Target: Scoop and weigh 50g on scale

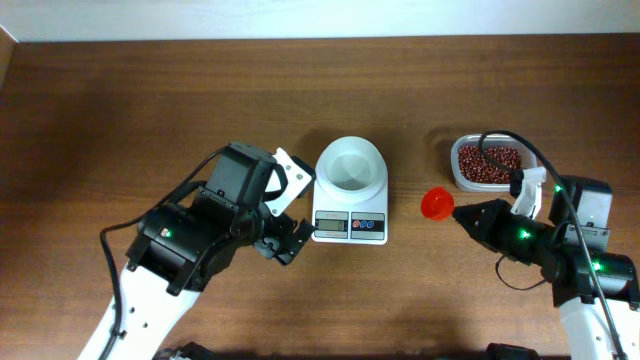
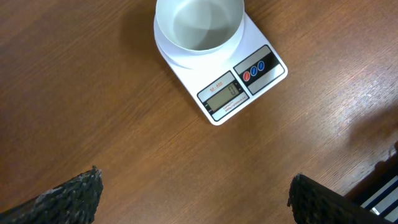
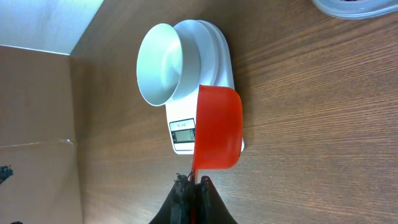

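Over the tabletop [image 1: 120, 90], seen from above, the scale [image 1: 350, 225] sits at the centre with its white bowl [image 1: 351, 165] on top. The tub of red beans [image 1: 487, 163] stands well apart to its right. The right claw [image 1: 465, 212] is clamped on the handle of a red scoop [image 1: 437, 203], which hangs between scale and tub. No beans show in the scoop, so the job in hand is probably the first load. To do it well, swing back to the tub, dip shallowly, lift level, and tip small amounts into the bowl while watching the reading. The left claw [image 1: 297, 212] waits with its fingers apart just beside the scale's left edge, holding nothing, and should not touch the scale lest it upset the weight. The left wrist view looks straight into the bowl [image 2: 199, 28] and shows it bare. It also gives the display [image 2: 224, 96] and the red and blue buttons [image 2: 254, 70] squarely, though the digits are too small to read, and the left claw [image 2: 196, 199] gapes wide at the bottom edge. The right wrist view shows what the others lack: the right claw [image 3: 193, 199] pressed together on the scoop [image 3: 217, 127], the cup's outside wall turned to the camera, its inside hidden. The scale [image 3: 221, 62] lies beyond it, and the tub's rim [image 3: 354, 7] shows at the upper corner.
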Motion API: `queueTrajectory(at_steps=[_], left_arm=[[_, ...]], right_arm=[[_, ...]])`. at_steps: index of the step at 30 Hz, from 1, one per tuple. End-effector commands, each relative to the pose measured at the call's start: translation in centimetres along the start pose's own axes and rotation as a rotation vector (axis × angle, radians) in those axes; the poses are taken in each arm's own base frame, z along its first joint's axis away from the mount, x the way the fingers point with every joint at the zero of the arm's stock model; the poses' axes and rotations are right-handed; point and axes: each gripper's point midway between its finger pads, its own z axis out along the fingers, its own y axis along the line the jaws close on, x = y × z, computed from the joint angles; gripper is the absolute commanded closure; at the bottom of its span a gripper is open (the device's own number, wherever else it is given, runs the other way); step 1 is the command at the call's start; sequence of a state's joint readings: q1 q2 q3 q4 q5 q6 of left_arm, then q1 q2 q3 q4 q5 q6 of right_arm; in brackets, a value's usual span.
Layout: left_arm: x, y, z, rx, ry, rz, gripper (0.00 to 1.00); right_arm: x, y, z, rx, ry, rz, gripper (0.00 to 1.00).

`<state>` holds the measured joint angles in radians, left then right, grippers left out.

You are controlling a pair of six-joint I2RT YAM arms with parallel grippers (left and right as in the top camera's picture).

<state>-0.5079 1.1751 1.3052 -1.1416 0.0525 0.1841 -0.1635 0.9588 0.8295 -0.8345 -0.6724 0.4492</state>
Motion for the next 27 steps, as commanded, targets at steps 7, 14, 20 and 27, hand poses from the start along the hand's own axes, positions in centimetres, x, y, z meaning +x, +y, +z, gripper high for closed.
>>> queueTrajectory(at_steps=[7, 14, 20, 27], left_arm=[[-0.4, 0.4, -0.7, -0.015, -0.021, 0.022, 0.01], [-0.5, 0.8, -0.9, 0.064, -0.051, 0.026, 0.01], [0.1, 1.8, -1.2, 0.091, -0.056, 0.023, 0.01], [0.0, 1.7, -1.2, 0.099, -0.06, 0.031, 0.01]], right_arm=[[-0.1, 0.7, -0.2, -0.018, -0.001, -0.013, 0.96], [-0.1, 0.7, -0.2, -0.018, -0.001, -0.012, 0.96], [-0.1, 0.7, -0.2, -0.018, 0.0, -0.012, 0.96], [0.0, 0.6, -0.2, -0.015, 0.005, -0.007, 0.96]])
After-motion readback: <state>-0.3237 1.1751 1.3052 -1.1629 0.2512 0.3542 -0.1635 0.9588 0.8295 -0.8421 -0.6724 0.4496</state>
